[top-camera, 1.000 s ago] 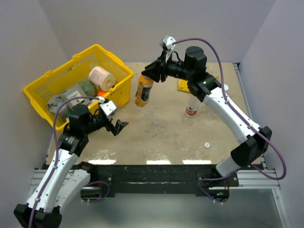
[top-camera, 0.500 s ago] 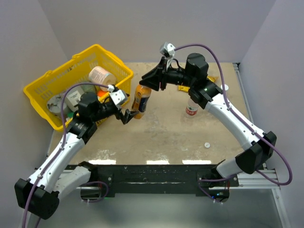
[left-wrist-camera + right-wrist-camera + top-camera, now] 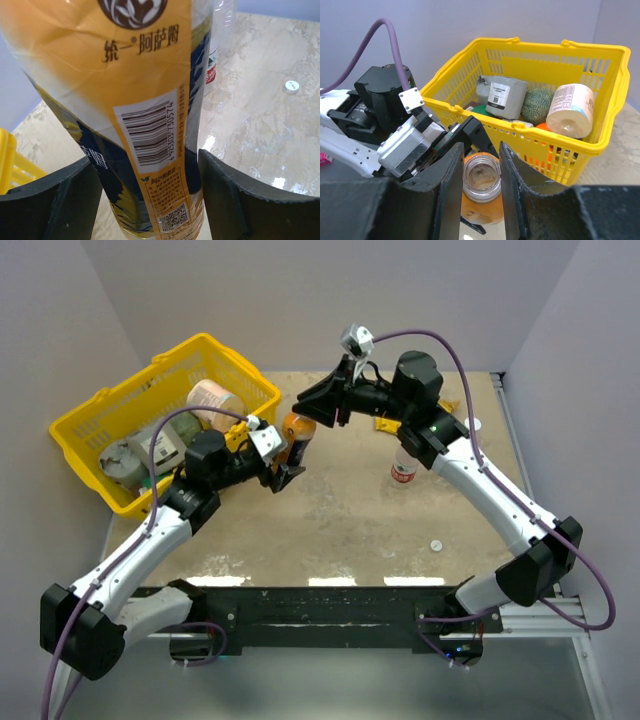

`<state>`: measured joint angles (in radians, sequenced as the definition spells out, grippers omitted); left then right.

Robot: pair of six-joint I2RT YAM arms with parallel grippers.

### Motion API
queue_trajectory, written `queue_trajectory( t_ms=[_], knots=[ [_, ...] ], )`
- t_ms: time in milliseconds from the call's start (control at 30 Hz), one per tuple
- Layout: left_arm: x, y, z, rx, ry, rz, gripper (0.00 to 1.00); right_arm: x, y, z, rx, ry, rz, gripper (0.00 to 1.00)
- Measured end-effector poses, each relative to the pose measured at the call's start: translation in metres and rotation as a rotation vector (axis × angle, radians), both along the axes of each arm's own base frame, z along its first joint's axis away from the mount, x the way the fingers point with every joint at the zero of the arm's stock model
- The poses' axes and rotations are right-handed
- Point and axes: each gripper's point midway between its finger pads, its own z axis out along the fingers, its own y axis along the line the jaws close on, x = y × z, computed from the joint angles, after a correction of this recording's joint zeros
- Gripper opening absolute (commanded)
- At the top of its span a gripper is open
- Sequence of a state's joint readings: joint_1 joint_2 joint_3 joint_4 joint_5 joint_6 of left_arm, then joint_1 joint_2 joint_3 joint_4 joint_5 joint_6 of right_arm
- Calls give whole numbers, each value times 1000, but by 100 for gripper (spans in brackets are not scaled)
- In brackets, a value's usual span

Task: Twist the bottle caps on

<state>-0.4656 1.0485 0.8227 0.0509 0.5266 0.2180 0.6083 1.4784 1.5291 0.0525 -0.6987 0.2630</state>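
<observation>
On the table point(image 3: 340, 525), near right, we count one bottle cap point(image 3: 436, 543): white, round, flat, alone. We count three bottles: two clear bottles point(image 3: 402, 465) standing; orange bottle point(image 3: 150, 75) uncapped, neck clamped by the right gripper point(image 3: 481, 167). Left gripper point(image 3: 150, 190) straddles its body, jaws wide; contact unclear. Other caps not made out.

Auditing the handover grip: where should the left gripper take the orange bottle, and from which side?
The labelled lower body of the orange bottle, from the side. The right gripper holds the neck, so only the round body below is free, and the left gripper has a finger on either side there.
</observation>
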Motion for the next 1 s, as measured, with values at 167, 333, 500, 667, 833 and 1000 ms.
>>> queue_trajectory(
  t_ms=[167, 333, 500, 667, 833, 1000],
  knots=[
    [1, -1, 0, 0, -4, -1, 57, 3, -3, -2, -1, 3, -28, 73],
    [1, 0, 2, -2, -10, 3, 36, 13, -20, -5, -24, 22, -111, 99],
    [-2, 3, 2, -2, -17, 9, 31, 55, -86, 0, -49, 13, -307, 99],
    [-7, 6, -11, 26, 6, 5, 0, 52, -152, -23, -301, -161, -400, 88],
    [-9, 7, -19, 55, 9, -3, 0, -24, -200, -117, -709, -335, -239, 79],
    [-13, 10, -39, 82, 38, -6, 0, -76, -262, -237, -1023, -198, -54, 73]
  ],
)
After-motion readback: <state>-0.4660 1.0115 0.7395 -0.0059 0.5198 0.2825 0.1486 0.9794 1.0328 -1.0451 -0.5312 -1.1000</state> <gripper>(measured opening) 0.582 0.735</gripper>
